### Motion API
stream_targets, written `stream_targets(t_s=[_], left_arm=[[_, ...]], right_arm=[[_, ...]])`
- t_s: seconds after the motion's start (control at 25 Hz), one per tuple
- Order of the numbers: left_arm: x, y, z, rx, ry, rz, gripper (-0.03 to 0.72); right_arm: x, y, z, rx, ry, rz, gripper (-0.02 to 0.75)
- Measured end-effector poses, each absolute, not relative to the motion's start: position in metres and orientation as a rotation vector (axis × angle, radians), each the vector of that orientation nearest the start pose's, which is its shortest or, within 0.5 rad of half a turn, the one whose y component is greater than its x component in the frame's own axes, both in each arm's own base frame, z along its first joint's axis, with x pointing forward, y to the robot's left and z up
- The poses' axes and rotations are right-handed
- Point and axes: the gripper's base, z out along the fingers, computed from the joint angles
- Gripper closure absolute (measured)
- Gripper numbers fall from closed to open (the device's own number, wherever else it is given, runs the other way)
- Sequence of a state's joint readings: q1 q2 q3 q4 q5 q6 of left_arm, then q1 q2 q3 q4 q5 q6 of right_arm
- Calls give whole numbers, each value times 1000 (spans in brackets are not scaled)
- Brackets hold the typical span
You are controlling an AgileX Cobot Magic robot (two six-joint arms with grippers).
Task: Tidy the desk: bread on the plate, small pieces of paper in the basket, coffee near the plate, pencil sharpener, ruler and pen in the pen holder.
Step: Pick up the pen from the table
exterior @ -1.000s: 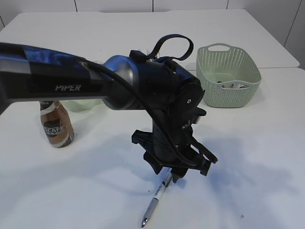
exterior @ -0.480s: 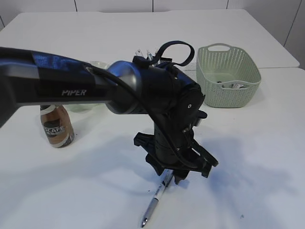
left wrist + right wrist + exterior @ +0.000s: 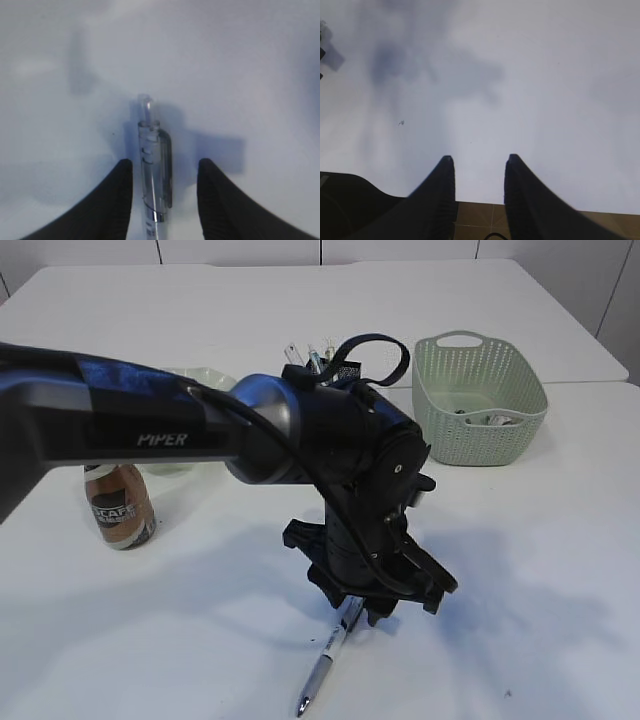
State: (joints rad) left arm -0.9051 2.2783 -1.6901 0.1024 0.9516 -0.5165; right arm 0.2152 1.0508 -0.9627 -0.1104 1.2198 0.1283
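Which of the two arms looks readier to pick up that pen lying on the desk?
The left. Its gripper is down over the pen, open fingers on either side of the barrel. The right gripper is open above bare desk, with no pen in its view.

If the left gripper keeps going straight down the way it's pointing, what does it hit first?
The pen. It lies on the desk directly between the open fingers of the left gripper, so the fingers would likely straddle it and touch the desk on either side; the remaining height is hard to judge.
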Motion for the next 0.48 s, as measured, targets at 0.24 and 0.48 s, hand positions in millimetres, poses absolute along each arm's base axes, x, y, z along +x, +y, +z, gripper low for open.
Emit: stream_targets(t_s=[0.24,0.48], left_arm=[[287,-353,114,662,2931,-2,388],[287,-353,114,663,2928,-2,388]], right_arm=[[173,28,324,-148,2774,-67,457],[173,29,324,-147,2774,-61,457]])
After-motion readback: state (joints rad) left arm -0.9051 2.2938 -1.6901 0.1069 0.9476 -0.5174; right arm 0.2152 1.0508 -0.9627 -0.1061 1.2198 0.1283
